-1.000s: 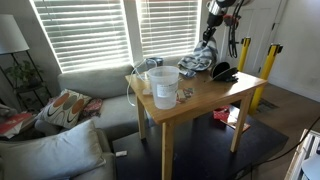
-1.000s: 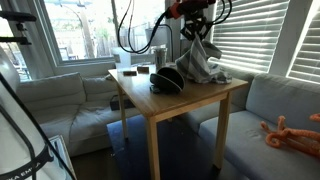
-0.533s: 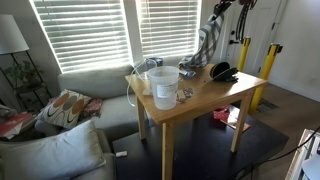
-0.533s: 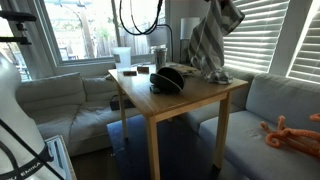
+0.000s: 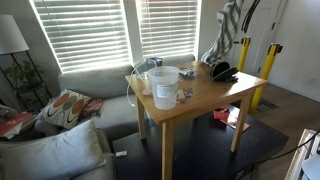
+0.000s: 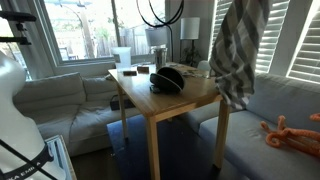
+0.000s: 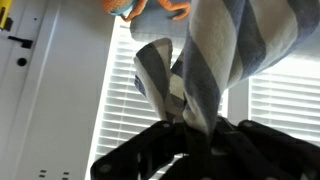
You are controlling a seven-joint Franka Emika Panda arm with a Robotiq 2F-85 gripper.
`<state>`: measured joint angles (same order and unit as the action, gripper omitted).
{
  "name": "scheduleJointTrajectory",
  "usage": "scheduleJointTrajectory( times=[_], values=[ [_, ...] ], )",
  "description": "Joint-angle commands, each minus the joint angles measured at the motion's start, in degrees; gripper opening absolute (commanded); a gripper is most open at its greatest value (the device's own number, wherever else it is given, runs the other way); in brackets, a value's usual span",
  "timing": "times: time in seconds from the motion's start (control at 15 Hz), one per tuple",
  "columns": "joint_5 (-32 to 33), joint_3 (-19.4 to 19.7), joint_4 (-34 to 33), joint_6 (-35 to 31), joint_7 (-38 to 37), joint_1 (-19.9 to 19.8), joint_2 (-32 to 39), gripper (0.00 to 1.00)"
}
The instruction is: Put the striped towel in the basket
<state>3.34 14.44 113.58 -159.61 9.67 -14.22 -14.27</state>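
The striped towel (image 5: 227, 32), grey and white, hangs in the air from my gripper, above and past the table's end near the window. In an exterior view it dangles (image 6: 240, 52) beside the table edge, over the sofa side. In the wrist view my gripper (image 7: 197, 130) is shut on the bunched towel (image 7: 222, 50), which fills the frame above the black fingers (image 7: 150, 150). In the exterior views the gripper is at or beyond the top edge. I see no basket clearly in any view.
The wooden table (image 5: 205, 95) holds a white plastic bucket (image 5: 163, 87), a black rounded object (image 6: 167, 79) and small items. Grey sofas (image 6: 270, 105) flank the table. A yellow stand (image 5: 268, 65) is behind. Blinds cover the windows.
The towel has been lifted off the table and carried up and sideways past the table's end; it now hangs fully free. The table's other objects have not moved.
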Motion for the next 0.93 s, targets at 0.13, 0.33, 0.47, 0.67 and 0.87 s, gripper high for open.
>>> scheduleJointTrajectory(
  times=[0.13, 0.33, 0.47, 0.67, 0.87],
  values=[
    [13.1, -2.9, -0.6, -10.9, -18.8, -12.2, 5.0, 0.01],
    [22.0, -4.7, -0.6, -11.4, -28.6, -16.9, 8.0, 0.01],
    [27.2, -5.3, -0.4, -10.4, -34.3, -18.0, 10.1, 0.01],
    [30.7, -5.4, 0.6, -8.3, -39.2, -17.0, 13.2, 0.01],
    [29.8, -5.8, 2.0, -7.0, -40.7, -15.5, 16.8, 0.01]
  ],
)
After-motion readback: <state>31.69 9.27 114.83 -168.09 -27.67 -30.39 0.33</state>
